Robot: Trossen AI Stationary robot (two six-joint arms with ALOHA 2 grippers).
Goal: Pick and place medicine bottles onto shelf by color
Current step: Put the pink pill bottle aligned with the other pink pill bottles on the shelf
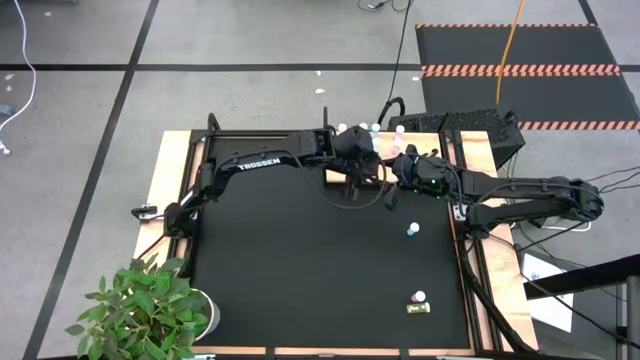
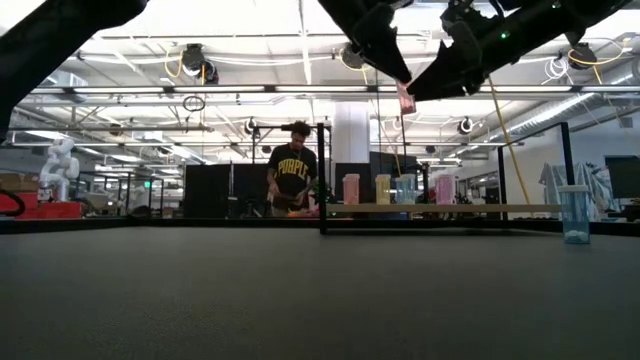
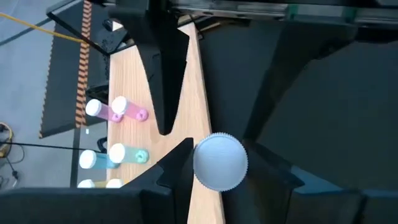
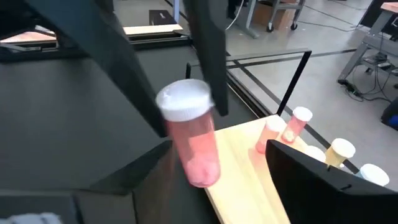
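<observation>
I am passing a pink bottle (image 4: 194, 146) from one hand to the other, up in the air over the black mat (image 1: 300, 270). My left gripper (image 3: 219, 163) is squeezing it near its white cap. My right gripper (image 1: 399, 171) is waiting right next to it with its fingers wide open, one on each side of the bottle and not gripping it yet. Next, I think my right fingers are going to have to close softly on the pink part before my left hand lets go, or the bottle could drop.

Both my arms are reaching in toward the middle at the far end of the mat, and my two hands are almost touching.

Just past the bottle, the wooden shelf (image 4: 244, 163) is waiting. Other pink bottles (image 4: 297, 124) are standing on it, so I think this one is going next to them. Farther off, a teal bottle (image 1: 412, 230) is waiting on the mat.
</observation>
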